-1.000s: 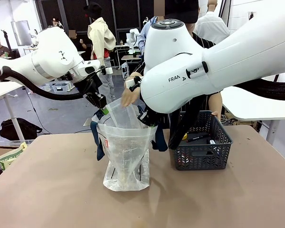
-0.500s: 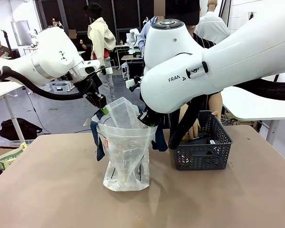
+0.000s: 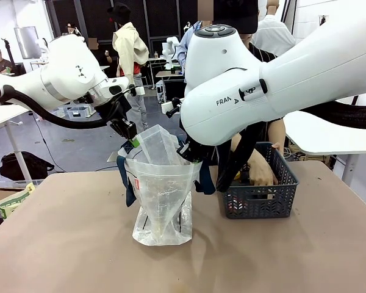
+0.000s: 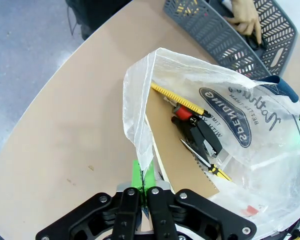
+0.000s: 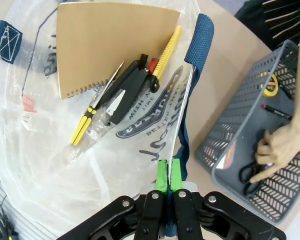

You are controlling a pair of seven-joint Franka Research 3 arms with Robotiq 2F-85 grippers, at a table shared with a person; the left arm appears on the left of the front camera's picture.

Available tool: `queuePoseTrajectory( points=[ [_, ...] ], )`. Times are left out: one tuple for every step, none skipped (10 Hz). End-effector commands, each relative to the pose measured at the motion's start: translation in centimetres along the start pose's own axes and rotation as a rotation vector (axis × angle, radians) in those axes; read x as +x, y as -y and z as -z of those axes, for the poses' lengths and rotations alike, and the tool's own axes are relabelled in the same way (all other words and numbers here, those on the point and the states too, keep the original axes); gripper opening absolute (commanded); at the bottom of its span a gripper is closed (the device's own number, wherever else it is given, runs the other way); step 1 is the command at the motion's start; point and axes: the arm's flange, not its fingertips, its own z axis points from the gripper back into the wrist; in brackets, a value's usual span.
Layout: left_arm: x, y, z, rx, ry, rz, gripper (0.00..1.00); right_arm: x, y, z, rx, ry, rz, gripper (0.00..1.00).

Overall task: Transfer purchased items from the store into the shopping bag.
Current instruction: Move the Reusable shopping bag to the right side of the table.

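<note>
1. We see the brown tabletop (image 3: 61,244), which carries everything.
2. The shopping bag (image 3: 161,201) stands on it, left of the middle, with its mouth pulled wide.
3. The grey basket (image 3: 259,204) stands near the bag, to its right; a person's hand (image 3: 261,174) reaches inside it.
4. The left tool (image 4: 143,172) is closed on one side of the bag's rim, and the right tool (image 5: 168,175) on the opposite side, by a blue strap (image 5: 197,40).
5. The purchased items (image 5: 125,92), slim and yellow, black and red, lie inside the bag beside a brown notebook (image 5: 110,45).

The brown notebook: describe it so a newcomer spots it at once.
The clear shopping bag stands mid-table, left of the grey basket. Inside lies the notebook: flat tan cover, wire spiral edge, far larger than the slim yellow and black items beside it.
</note>
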Motion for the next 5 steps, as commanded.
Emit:
queuePoseTrajectory(
  points=[
    [-0.39,0.06,-0.17,0.015,0.005,-0.002,0.0,-0.08,0.08,-0.13,0.007,0.003,0.001,0.0],
    [-0.39,0.06,-0.17,0.015,0.005,-0.002,0.0,-0.08,0.08,-0.13,0.007,0.003,0.001,0.0],
    [-0.39,0.06,-0.17,0.015,0.005,-0.002,0.0,-0.08,0.08,-0.13,0.007,0.003,0.001,0.0],
    [-0.39,0.06,-0.17,0.015,0.005,-0.002,0.0,-0.08,0.08,-0.13,0.007,0.003,0.001,0.0],
    [-0.39,0.06,-0.17,0.015,0.005,-0.002,0.0,-0.08,0.08,-0.13,0.007,0.003,0.001,0.0]
  ],
)
